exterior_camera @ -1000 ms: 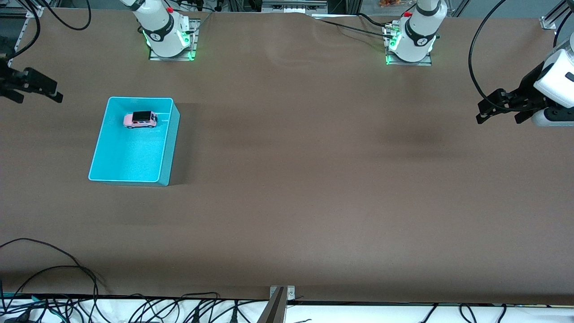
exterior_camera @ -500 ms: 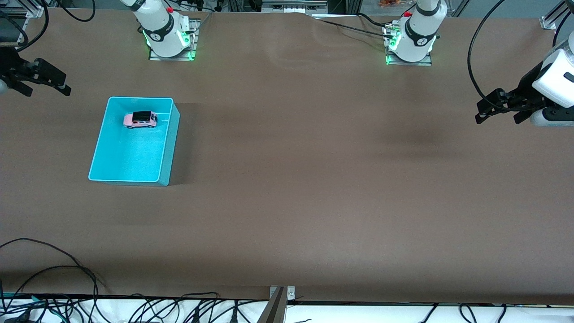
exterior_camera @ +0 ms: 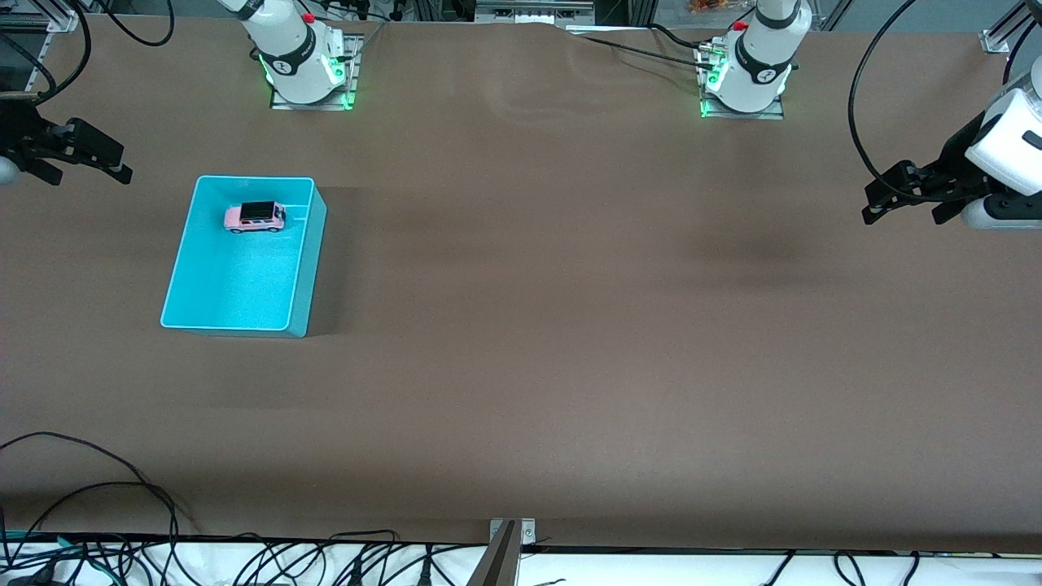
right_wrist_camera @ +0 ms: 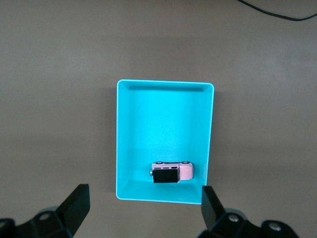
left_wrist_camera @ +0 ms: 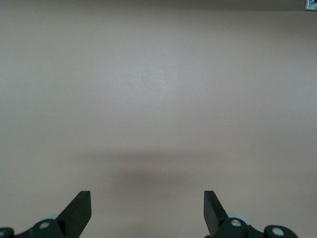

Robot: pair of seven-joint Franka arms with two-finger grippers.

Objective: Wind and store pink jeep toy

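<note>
Pink jeep toy [exterior_camera: 255,217] upright, lengthwise across turquoise bin [exterior_camera: 303,268]; both grippers spread

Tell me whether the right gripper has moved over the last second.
Yes. The right gripper, open and empty, has shifted toward the turquoise bin in the front view, closing part of the gap to the bin's rim.

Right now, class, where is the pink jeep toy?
The pink jeep toy sits inside the turquoise bin, in the part of it farthest from the front camera, toward the right arm's end of the table.
</note>
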